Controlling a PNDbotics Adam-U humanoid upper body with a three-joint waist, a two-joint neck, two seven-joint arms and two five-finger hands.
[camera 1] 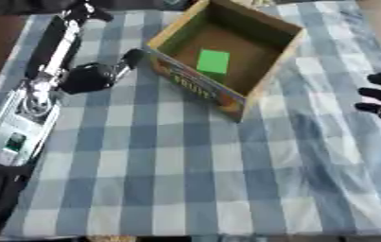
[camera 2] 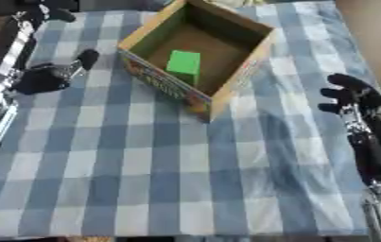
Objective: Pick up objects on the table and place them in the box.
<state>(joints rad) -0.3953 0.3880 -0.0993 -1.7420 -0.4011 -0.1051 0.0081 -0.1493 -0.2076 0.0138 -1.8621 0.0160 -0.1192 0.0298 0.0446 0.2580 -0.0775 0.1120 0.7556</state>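
The left hand (camera 1: 90, 75) hangs just left of the box (camera 1: 197, 85), its fingers (camera 1: 130, 59) loosely extended and holding nothing. The right hand (camera 2: 355, 97) hovers with fingers spread at the desk's (camera 1: 185, 179) right edge. A green block (camera 1: 213, 62) lies inside the box.

It looks like a home dining spot. A blue-and-white checked cloth (camera 1: 185, 179) covers the table. A printed cardboard box (camera 1: 195, 87) stands on it.
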